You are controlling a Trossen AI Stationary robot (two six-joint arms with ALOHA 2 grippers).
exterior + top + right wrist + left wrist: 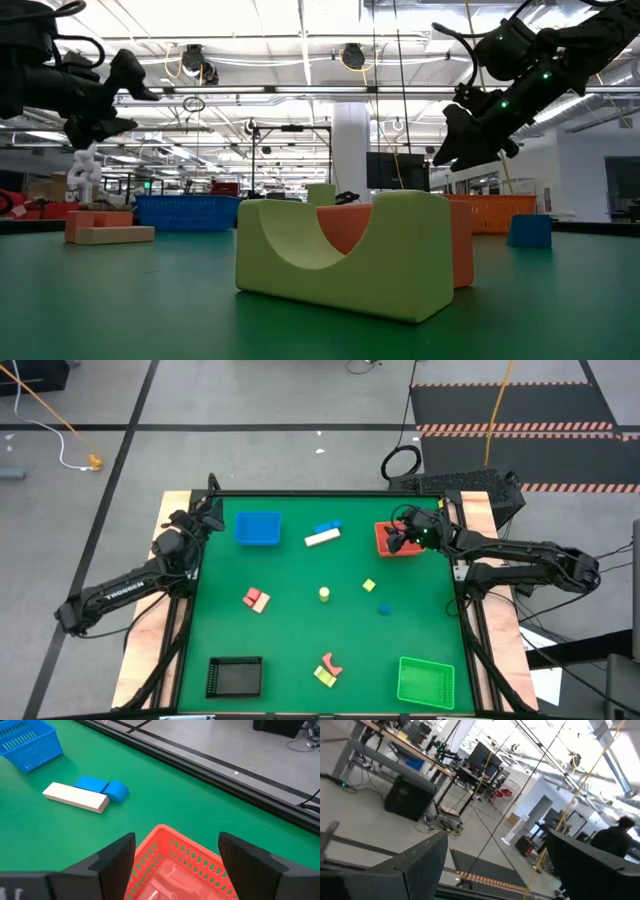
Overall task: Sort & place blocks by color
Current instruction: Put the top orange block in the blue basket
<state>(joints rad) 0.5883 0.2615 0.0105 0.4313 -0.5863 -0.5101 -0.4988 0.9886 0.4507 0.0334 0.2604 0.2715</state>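
— Start at the left side. What's that arm doing?

— The left gripper [212, 510] hangs over the table's far left corner, fingers spread wide, nothing between them. Its camera looks out over the room, where a person in dark clothes [615, 840] stands. The blue tray [257, 528] sits just to its right.

— And the blocks, moving across?

— Toward the near side from that claw, a pink-red block and a cream one [256, 599] lie touching, side by side. Further right, between the two claws, a cream bar [322, 537] lies with its long axis running nearly across the table, its right end tipped slightly toward the far edge. A blue block [327, 527] lies along its far side, touching or nearly so, with a rounded end pointing toward the right claw.

— The middle?

— A yellow cylinder [324, 594] stands upright, a small yellow cube [369, 585] to its right, a blue piece [384, 609] beyond that. Near the front edge, a yellow-green arch [340, 255] with a pink-red piece [331, 662] against it; from table height the arch's hollow faces up.

— And the right arm?

— The right gripper [175, 855] hovers directly over the red tray [172, 851], fingers apart, holding nothing. A pink-red block [165, 881] lies in the tray beneath it; its shape I can't make out. The black tray [235, 676] and green tray [426, 682] sit at the near corners, well away from both claws.
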